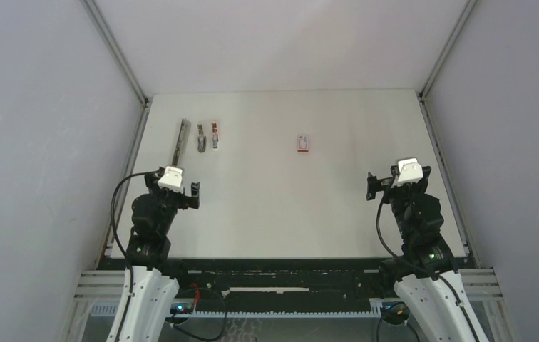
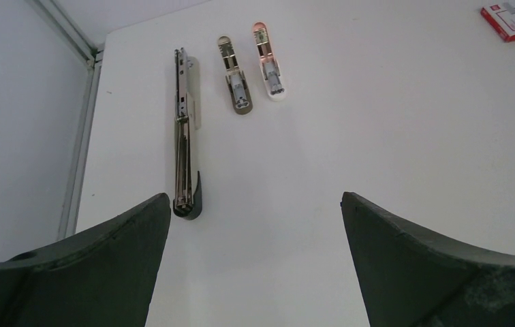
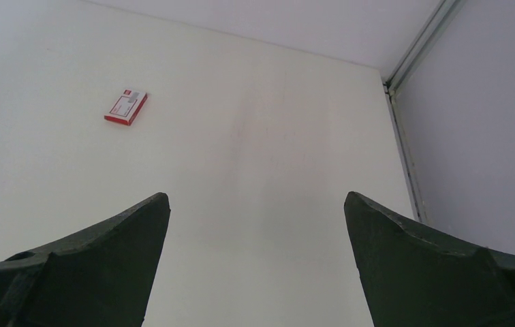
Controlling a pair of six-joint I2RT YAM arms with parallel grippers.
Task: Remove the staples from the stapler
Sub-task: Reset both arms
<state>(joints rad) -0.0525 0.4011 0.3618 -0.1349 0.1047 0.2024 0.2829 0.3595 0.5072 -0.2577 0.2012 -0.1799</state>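
My left hand [image 2: 255, 204] hangs spread wide, holding nothing. Beyond it, at the far left of the table [image 1: 267, 206], a long stapler [image 2: 185, 146] lies opened flat. Just right of it lie a small olive stapler [image 2: 234, 85] and a small pink stapler [image 2: 269, 63], both open. I can't make out any staples. A red-and-white box [image 1: 304, 143] lies further right. My right hand [image 3: 256, 197] is spread and empty.

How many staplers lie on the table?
3, in a row at the far left: the long stapler, the olive stapler beside it, the pink-and-white stapler rightmost. None seems hidden.
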